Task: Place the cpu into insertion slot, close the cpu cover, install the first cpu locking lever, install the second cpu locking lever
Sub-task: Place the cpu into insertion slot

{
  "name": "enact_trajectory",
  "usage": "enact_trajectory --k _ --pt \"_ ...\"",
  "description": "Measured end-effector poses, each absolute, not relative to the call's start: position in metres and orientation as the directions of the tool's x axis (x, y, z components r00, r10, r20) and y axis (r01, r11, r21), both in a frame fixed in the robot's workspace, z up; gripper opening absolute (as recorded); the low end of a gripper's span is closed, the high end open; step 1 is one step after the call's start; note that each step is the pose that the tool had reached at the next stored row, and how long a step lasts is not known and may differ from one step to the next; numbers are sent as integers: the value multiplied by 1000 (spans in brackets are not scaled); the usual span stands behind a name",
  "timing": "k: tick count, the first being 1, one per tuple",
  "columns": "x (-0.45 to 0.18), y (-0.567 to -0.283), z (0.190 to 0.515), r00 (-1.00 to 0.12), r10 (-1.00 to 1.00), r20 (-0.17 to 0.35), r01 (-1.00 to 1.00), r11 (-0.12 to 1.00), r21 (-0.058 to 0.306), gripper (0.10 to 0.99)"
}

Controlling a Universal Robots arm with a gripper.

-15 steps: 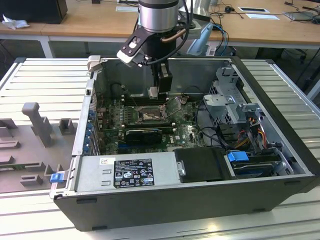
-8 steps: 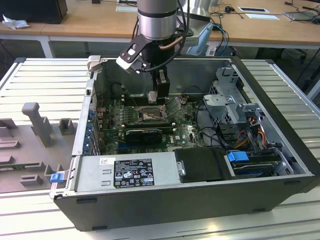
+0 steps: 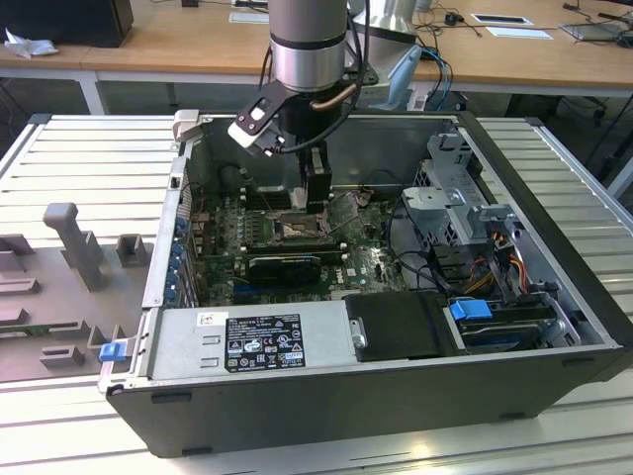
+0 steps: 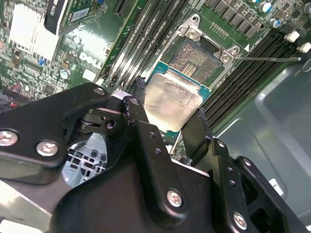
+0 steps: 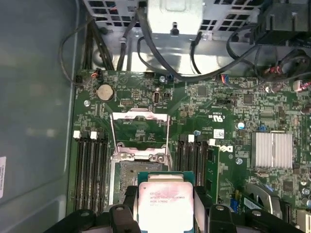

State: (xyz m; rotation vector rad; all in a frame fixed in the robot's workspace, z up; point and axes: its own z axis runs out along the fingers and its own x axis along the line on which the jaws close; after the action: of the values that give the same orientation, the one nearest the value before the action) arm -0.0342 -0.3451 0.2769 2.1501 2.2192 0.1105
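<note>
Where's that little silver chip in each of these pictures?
Exterior view: at the tip of the gripper, above the insertion slot.
Second wrist view: the cpu, a pale square between the black fingers, slot just beyond.
First wrist view: the chip between the fingers, slot just beyond.
Shared landmark: the insertion slot.

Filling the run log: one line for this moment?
claw: shut on cpu | cpu: over insertion slot, not seated | cpu cover: open
</note>
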Motion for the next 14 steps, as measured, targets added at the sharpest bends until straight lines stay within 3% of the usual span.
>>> enact_trajectory --k 14 --pt "-34 -343 267 -32 999 14 996 30 85 541"
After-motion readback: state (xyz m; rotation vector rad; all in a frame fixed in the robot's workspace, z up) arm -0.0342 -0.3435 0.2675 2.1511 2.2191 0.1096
